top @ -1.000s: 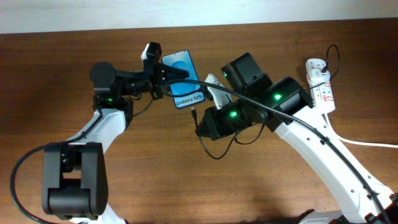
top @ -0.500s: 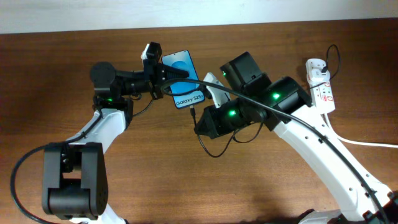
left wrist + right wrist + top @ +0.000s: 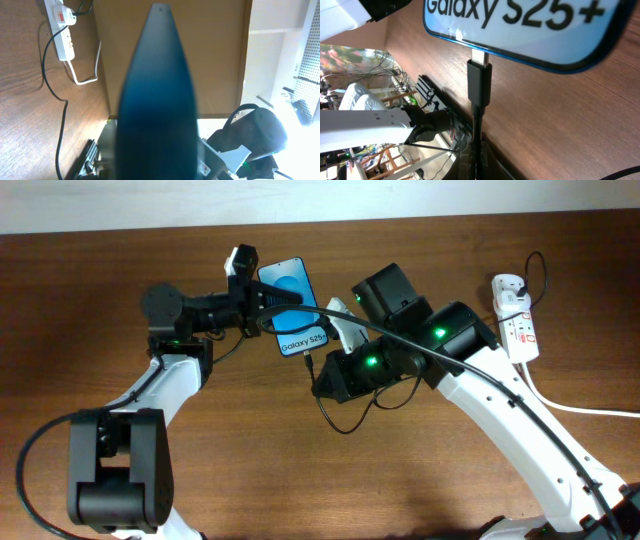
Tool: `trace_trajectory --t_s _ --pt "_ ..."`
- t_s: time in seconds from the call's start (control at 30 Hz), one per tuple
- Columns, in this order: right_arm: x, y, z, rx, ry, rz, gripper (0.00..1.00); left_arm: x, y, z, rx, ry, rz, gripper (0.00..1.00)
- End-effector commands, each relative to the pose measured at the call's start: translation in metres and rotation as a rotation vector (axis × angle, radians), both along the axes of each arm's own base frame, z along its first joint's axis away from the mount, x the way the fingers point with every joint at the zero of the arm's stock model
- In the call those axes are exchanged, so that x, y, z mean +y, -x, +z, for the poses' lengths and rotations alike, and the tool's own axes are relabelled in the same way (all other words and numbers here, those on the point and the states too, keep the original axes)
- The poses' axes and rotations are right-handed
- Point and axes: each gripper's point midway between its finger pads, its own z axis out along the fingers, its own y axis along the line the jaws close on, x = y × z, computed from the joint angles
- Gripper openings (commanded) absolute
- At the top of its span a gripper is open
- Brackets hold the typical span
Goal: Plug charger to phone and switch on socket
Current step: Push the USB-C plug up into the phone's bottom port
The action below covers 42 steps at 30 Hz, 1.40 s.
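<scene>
Dark brown wood, that table (image 3: 260, 470), with both arms reaching in toward its middle; off at the far right edge lies the white socket (image 3: 518, 328), its adapter plugged in and the switch not yet dealt with, as far as I can judge. The phone (image 3: 293, 320) sits left of centre, blue screen up, pinched along its left side by the left gripper (image 3: 262, 298), which steadies it. Below it the right gripper (image 3: 318, 375) looks clamped on the charger (image 3: 350, 428) just behind its head, though its fingers are mostly hidden, and the loose black cable loops back under the arm. Up close, the plug (image 3: 479, 82) stands square against the phone's bottom edge with a sliver of bright metal showing, so I'd say it is at the port but not seated home. The risk from here: push slightly off line and the tip jams or bends, or the phone slides in the left grip; and that slack loop could snag when the arm goes for the switch
</scene>
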Motion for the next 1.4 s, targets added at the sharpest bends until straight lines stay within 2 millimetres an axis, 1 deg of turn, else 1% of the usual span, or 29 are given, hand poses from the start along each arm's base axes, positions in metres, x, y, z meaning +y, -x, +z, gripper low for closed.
trace_trajectory --t_s 0.0,0.1,0.17,0.37,0.57,0.67,0.77,0.83,0.93,1.03,1.07,1.1,1.13,1.17,1.23,1.27,1.3,1.33,1.37 --pt "0.005 -0.004 0.001 -0.022 -0.020 0.009 0.04 0.000 0.006 0.010 -0.056 -0.010 -0.034 0.00" --pt "0.010 -0.011 0.006 -0.060 -0.043 0.009 0.04 0.000 0.009 0.015 -0.113 -0.007 -0.035 0.00" --pt "0.011 -0.013 0.007 -0.074 -0.049 0.008 0.04 -0.002 0.015 0.018 -0.176 -0.011 -0.053 0.00" --pt "0.001 -0.026 -0.001 -0.139 0.028 -0.026 0.04 -0.002 0.026 0.013 -0.204 -0.042 -0.117 0.00" --pt "0.002 -0.029 0.000 -0.169 0.027 -0.014 0.04 -0.002 0.029 0.011 -0.260 -0.051 -0.136 0.00" --pt "0.001 -0.031 0.002 -0.182 0.032 -0.017 0.04 -0.002 0.030 0.011 -0.326 -0.050 -0.134 0.00" --pt "0.003 -0.034 0.006 -0.202 0.018 -0.018 0.04 -0.003 0.030 0.011 -0.339 -0.050 -0.135 0.00" --pt "0.005 -0.037 0.008 -0.215 0.010 -0.020 0.04 -0.007 0.032 0.011 -0.339 -0.048 -0.147 0.00" --pt "0.003 -0.034 0.006 -0.200 0.019 -0.019 0.05 -0.011 0.034 0.011 -0.340 -0.046 -0.157 0.00" --pt "-0.002 -0.026 0.001 -0.163 0.044 -0.016 0.14 -0.011 0.034 0.011 -0.411 -0.044 -0.154 0.00" --pt "-0.003 -0.024 0.002 -0.159 0.047 -0.015 0.18 -0.011 0.034 0.011 -0.429 -0.044 -0.153 0.00" --pt "-0.004 -0.023 0.005 -0.164 0.044 -0.016 0.24 -0.011 0.034 0.011 -0.430 -0.044 -0.152 0.00" --pt "-0.006 -0.021 0.011 -0.172 0.038 -0.018 0.28 -0.011 0.034 0.011 -0.436 -0.044 -0.152 0.00" --pt "-0.008 -0.017 0.019 -0.179 0.034 -0.018 0.37 -0.011 0.034 0.011 -0.449 -0.043 -0.149 0.00" --pt "-0.016 -0.005 0.043 -0.202 0.021 -0.020 0.42 -0.011 0.030 0.013 -0.453 -0.035 -0.127 0.00" --pt "-0.019 0.000 0.049 -0.216 0.020 -0.021 0.43 -0.011 0.028 0.015 -0.453 -0.029 -0.110 0.00" --pt "-0.025 0.004 0.049 -0.239 0.056 -0.031 0.43 -0.011 0.025 0.016 -0.453 -0.024 -0.093 0.00" --pt "-0.031 0.005 0.042 -0.271 0.138 -0.045 0.43 -0.011 0.023 0.017 -0.459 -0.019 -0.079 0.00" --pt "-0.031 0.010 0.033 -0.279 0.204 -0.049 0.47 -0.011 0.020 0.019 -0.469 -0.014 -0.060 0.00"
